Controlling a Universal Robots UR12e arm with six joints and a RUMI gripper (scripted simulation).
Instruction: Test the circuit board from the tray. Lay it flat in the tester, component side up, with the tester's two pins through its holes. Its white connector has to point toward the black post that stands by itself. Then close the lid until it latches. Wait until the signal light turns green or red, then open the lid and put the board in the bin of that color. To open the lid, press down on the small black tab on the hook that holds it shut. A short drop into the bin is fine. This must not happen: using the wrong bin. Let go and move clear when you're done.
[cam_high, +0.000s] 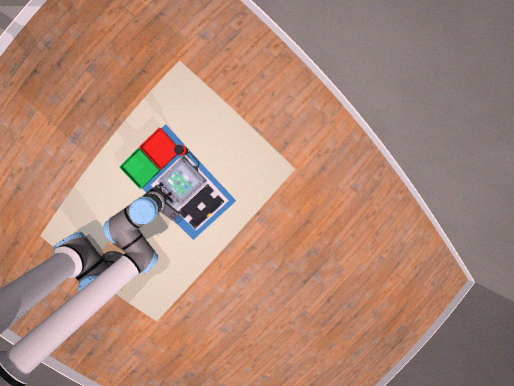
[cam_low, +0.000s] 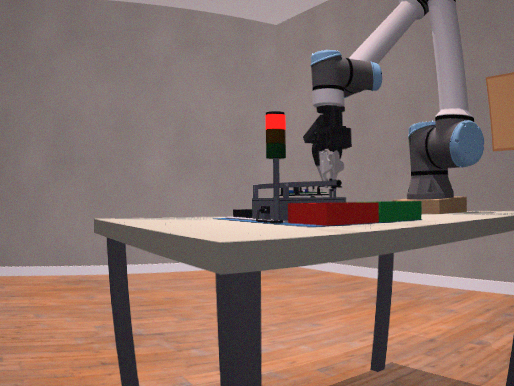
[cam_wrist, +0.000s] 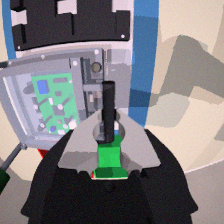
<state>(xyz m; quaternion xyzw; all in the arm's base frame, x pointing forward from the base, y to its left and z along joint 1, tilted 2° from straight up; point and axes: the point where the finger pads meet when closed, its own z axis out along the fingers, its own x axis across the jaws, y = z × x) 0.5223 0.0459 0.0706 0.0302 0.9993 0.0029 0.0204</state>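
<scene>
Near: cream, smooth tabletop (cam_high: 240, 150) (cam_low: 175, 230) (cam_wrist: 172, 45). Glossy, boxy red bin (cam_high: 159, 148) (cam_low: 332, 213) (cam_wrist: 44, 153), green bin (cam_high: 140, 168) (cam_low: 400, 211) right of it. Slim signal light (cam_high: 180, 149) (cam_low: 275, 135) (cam_wrist: 4, 180) at left, lit red. Beyond, grey tester (cam_low: 267, 205) (cam_wrist: 112, 65); green board (cam_high: 178, 182) (cam_wrist: 56, 102) inside, under lowered clear lid (cam_high: 184, 164) (cam_low: 300, 184) (cam_wrist: 45, 62). Gripper (cam_high: 162, 193) (cam_low: 328, 179) (cam_wrist: 108, 109), fingers practically together, crowds latch side. Notched black tray (cam_high: 192, 212) (cam_low: 242, 213) (cam_wrist: 95, 30) farther left.

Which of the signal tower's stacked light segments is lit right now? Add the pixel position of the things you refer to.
The bright red segment (cam_low: 275, 121) at the top, just under the black cap; the amber-brown and dark green ones beneath it are unlit.
</scene>
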